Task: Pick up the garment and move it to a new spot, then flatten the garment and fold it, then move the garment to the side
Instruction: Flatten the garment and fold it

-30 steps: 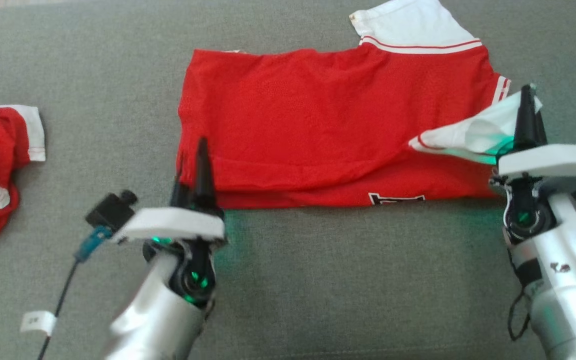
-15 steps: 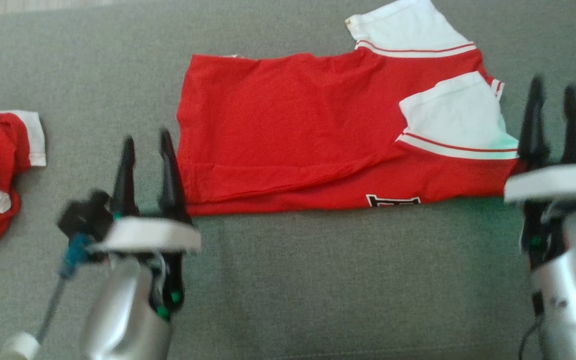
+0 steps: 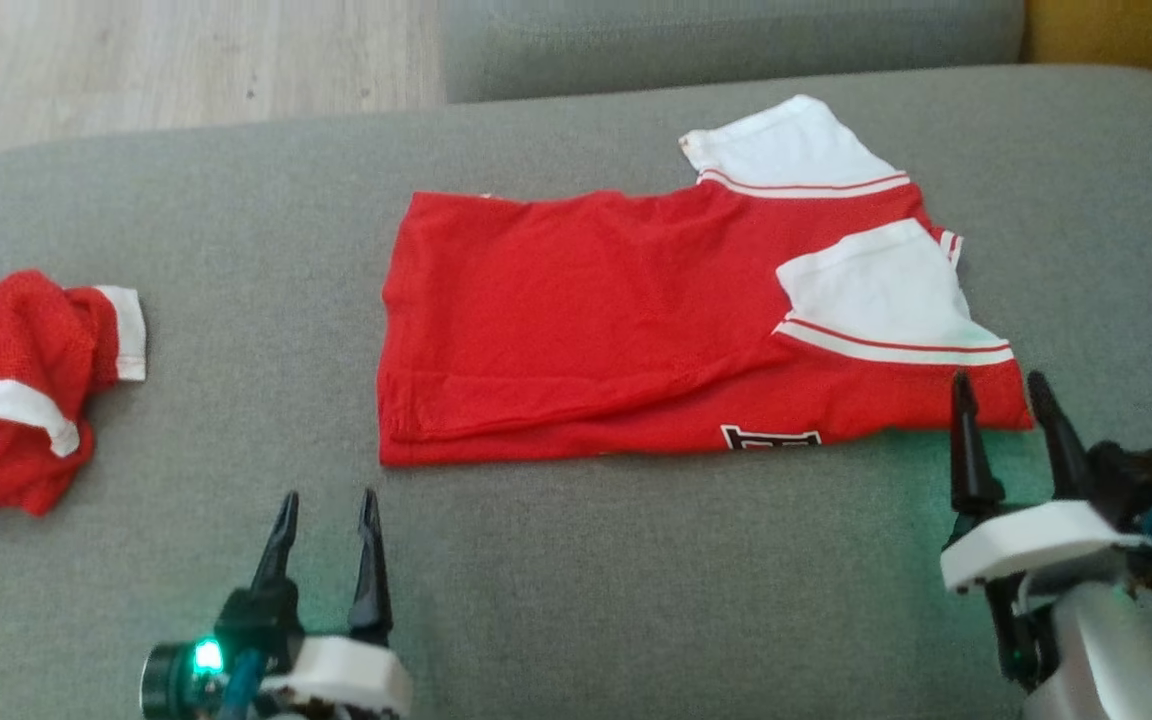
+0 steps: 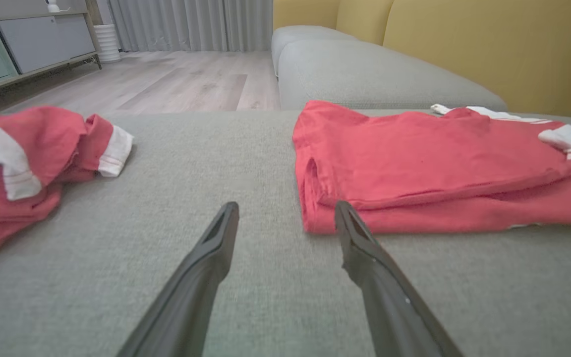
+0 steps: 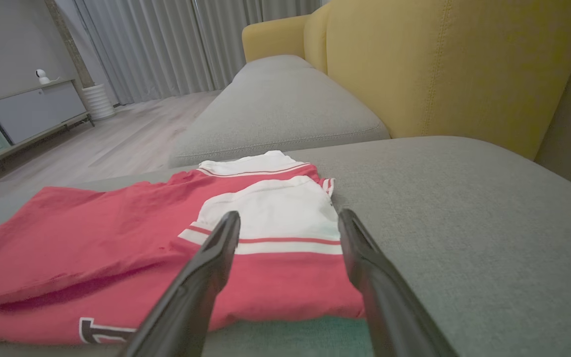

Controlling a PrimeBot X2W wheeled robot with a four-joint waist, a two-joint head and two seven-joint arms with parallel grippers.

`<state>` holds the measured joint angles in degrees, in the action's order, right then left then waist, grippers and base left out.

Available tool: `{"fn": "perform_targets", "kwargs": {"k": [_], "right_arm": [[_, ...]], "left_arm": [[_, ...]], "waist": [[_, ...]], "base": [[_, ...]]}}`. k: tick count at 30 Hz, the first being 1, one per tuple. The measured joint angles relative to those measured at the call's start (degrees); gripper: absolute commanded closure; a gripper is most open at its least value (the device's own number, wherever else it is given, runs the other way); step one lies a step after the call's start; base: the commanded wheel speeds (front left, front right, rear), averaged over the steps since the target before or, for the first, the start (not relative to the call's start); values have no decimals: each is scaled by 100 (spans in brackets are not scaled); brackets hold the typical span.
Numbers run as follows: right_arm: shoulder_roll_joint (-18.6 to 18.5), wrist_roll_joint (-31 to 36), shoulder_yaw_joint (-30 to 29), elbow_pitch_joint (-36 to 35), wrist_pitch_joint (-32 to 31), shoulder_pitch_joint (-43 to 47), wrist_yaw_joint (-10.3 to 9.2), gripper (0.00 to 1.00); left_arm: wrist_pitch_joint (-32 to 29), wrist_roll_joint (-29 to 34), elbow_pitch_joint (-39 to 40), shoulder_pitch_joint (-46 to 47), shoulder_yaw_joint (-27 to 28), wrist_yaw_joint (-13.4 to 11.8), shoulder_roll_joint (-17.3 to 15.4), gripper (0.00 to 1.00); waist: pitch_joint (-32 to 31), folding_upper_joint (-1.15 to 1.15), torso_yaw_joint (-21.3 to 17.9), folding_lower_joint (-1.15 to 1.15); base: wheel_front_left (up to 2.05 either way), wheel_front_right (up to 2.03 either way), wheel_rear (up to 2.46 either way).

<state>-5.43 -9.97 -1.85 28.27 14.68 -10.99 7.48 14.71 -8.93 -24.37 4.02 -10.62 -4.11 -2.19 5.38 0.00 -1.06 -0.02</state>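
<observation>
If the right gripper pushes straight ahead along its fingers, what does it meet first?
Most likely the near edge of the red shirt, just below its white sleeve; depth is uncertain.

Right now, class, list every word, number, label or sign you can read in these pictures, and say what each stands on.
Black, white-edged print on the near edge of the folded red shirt: cut off by the fold, too little shows to read.
Crumpled red garment: no text to read.
Nothing else carries readable text.

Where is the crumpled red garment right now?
In the head view the crumpled red garment lies far left on the grey cushion, apart from the folded shirt.
</observation>
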Motion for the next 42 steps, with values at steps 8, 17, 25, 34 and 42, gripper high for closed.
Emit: {"fn": "perform_targets", "kwargs": {"k": [8, 17, 25, 34, 42], "right_arm": [[144, -40, -100, 197, 0, 244, 0, 0], [156, -47, -97, 215, 0, 207, 0, 0], [172, -164, 20, 43, 0, -246, 0, 0], [171, -250, -60, 4, 0, -388, 0, 0], [171, -272, -158, -64, 0, -409, 0, 0]], "left_arm": [[0, -67, -53, -375, 108, -43, -15, 0], [-1, -232, -279, -251, 42, 171, -20, 0], [0, -322, -664, 808, -14, 311, -18, 0], [0, -174, -1159, 1089, -44, 288, -13, 0], [25, -328, -1136, 1131, 110, 226, 20, 0]], "waist": [[-300, 0, -43, 0], [-98, 0, -113, 1], [466, 0, -268, 3], [877, 0, -558, 2], [993, 0, -545, 2]], "base": [[0, 0, 0], [0, 0, 0], [0, 0, 0], [0, 0, 0], [0, 0, 0]]}}
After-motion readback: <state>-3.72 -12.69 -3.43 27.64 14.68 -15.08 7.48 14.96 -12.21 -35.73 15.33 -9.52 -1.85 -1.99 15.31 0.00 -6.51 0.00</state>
